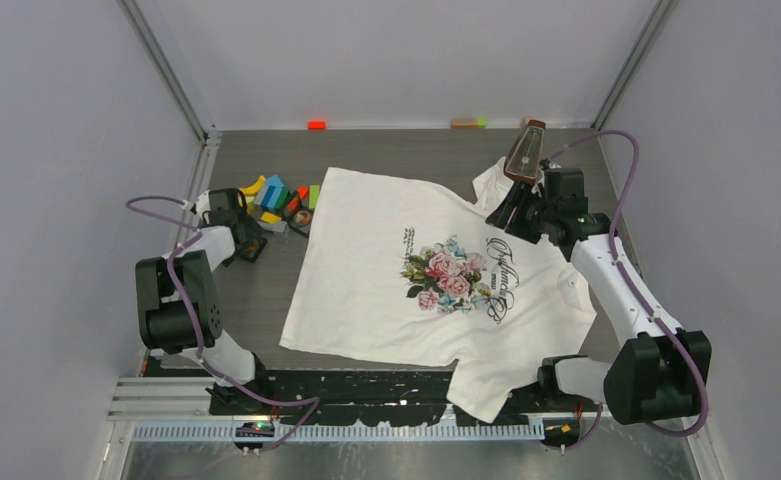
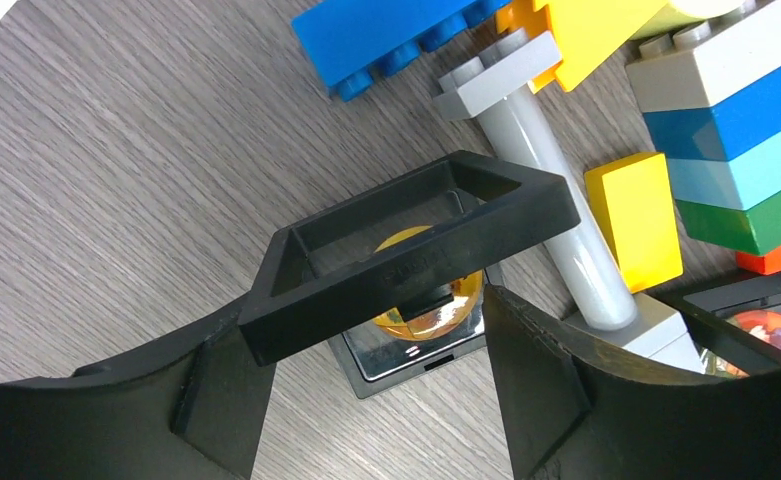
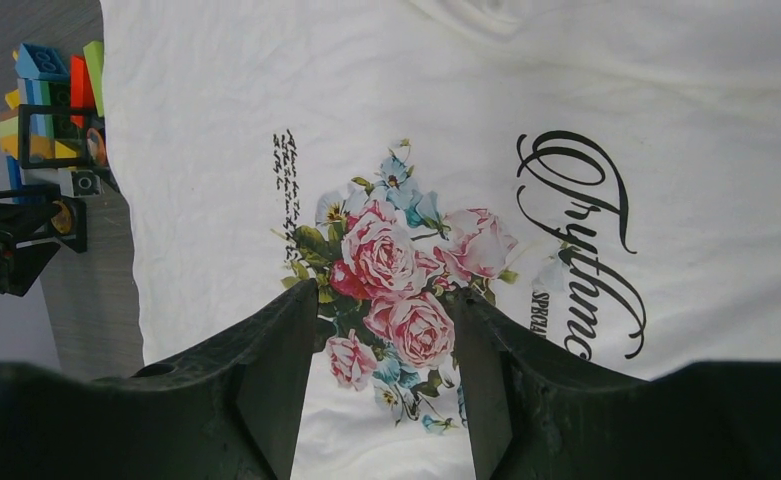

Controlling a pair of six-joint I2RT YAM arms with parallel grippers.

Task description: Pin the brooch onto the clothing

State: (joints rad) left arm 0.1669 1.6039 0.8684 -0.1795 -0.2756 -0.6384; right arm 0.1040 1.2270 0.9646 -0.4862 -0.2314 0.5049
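While the T-shirt (image 1: 386,300) lies spread on the table (image 1: 386,150), right gripper (image 3: 381,370) hangs above its print (image 3: 396,290), jaws apart, empty. Left gripper (image 2: 371,330) straddles black frame (image 2: 416,260) over amber brooch (image 2: 431,320) (grip unclear), beside toy blocks (image 2: 736,100).

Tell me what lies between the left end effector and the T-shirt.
In the top view, only a bare strip of table; the toy blocks sit just beyond it.

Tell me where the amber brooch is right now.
Left wrist view: the amber brooch lies on the table beneath the left pincer, just beside the white tube and yellow block.
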